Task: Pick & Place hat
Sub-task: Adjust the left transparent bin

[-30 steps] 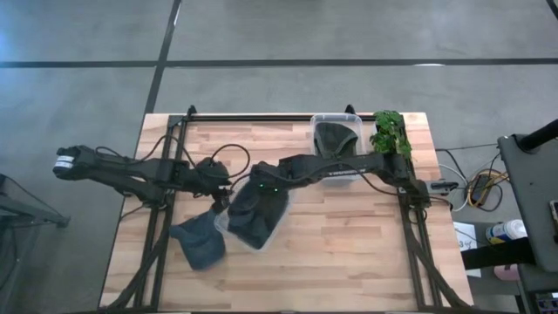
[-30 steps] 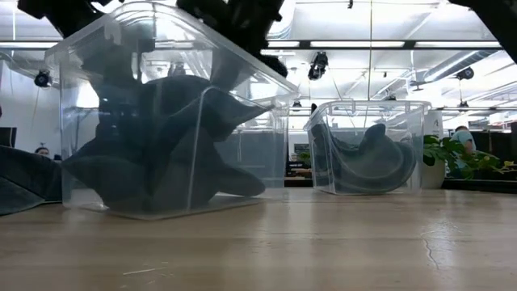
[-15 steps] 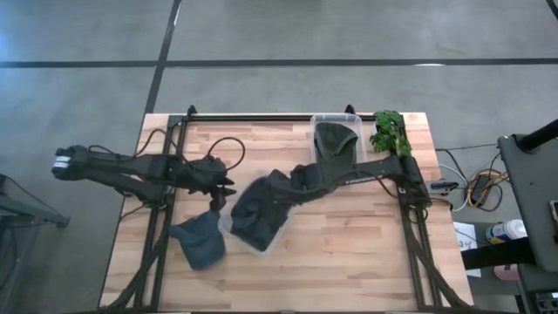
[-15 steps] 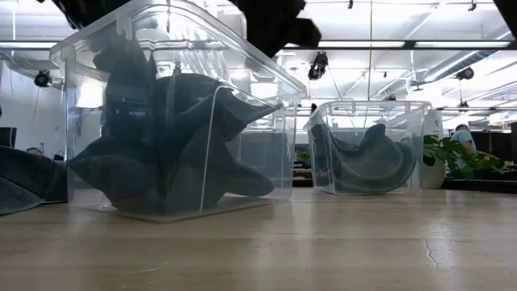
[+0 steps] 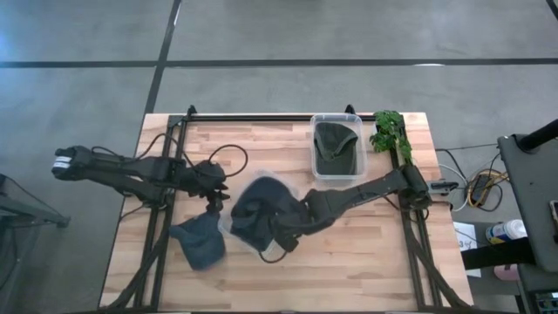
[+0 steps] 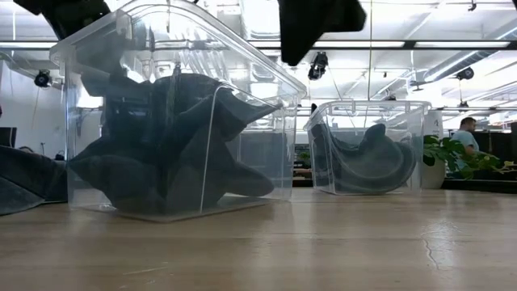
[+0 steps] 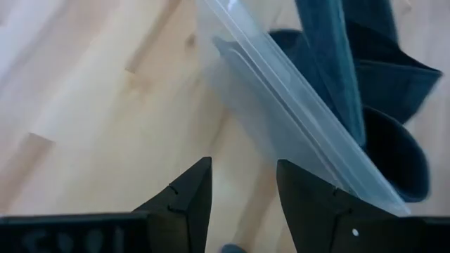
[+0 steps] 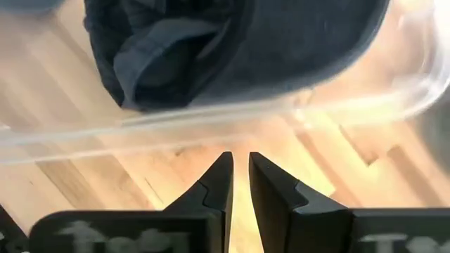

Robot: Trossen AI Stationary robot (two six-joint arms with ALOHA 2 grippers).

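A clear plastic bin (image 5: 259,215) stands on the table's middle with dark hats (image 6: 161,137) heaped inside it. Another dark hat (image 5: 199,245) lies flat on the wood by the bin's left near side. My left gripper (image 5: 213,197) is open just left of the bin, with the bin's rim (image 7: 281,119) running close past one finger. My right gripper (image 5: 279,246) hovers at the bin's near right corner, above the table. Its fingers (image 8: 239,172) are shut and point at the bin's rim (image 8: 211,121) and the hat (image 8: 232,49) behind it.
A second clear bin (image 5: 337,146) with one dark hat in it stands at the far edge. A small green plant (image 5: 390,131) is beside it on the right. Bare wood lies along the near edge and on the right. A person (image 6: 467,129) sits far behind.
My right gripper swung over the bin toward the table's near edge, ending by the near right corner. The hats inside the bin settled, with a flap now standing up at the left. The bin shifted a little.
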